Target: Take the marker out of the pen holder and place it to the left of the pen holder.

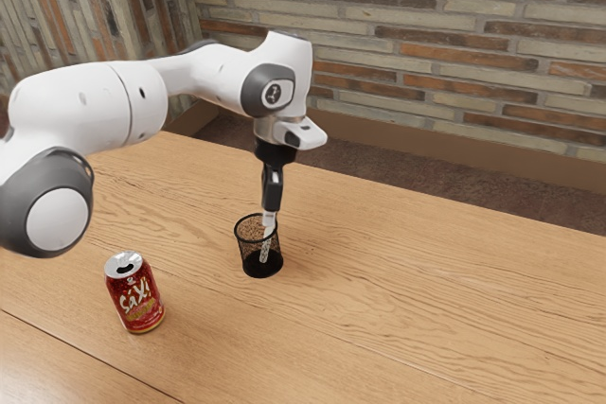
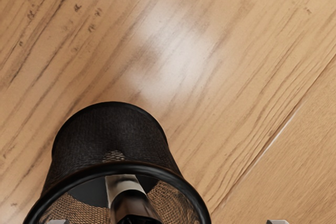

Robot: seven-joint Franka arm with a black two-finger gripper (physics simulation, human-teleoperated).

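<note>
Wrist view shows the pale, dark-topped cylindrical marker (image 2: pixel 130 202) inside the black mesh pen holder (image 2: pixel 107 135); your black two-finger gripper (image 1: pixel 271 219) is spread, empty. Probably light, stiff, slick: pinch its upper barrel squarely.

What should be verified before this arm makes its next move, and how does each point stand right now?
1. Marker inside the pen holder: ok, not yet taken out.
2. Pen holder upright on the table: ok.
3. Gripper above the pen holder: ok.
4. Gripper open: ok, its fingertips stand wide apart at the wrist view's lower edge.
5. Fingers low enough to close on the marker: cannot tell.
6. Soda can apart from the pen holder: ok, upright with bare table between them.
</note>
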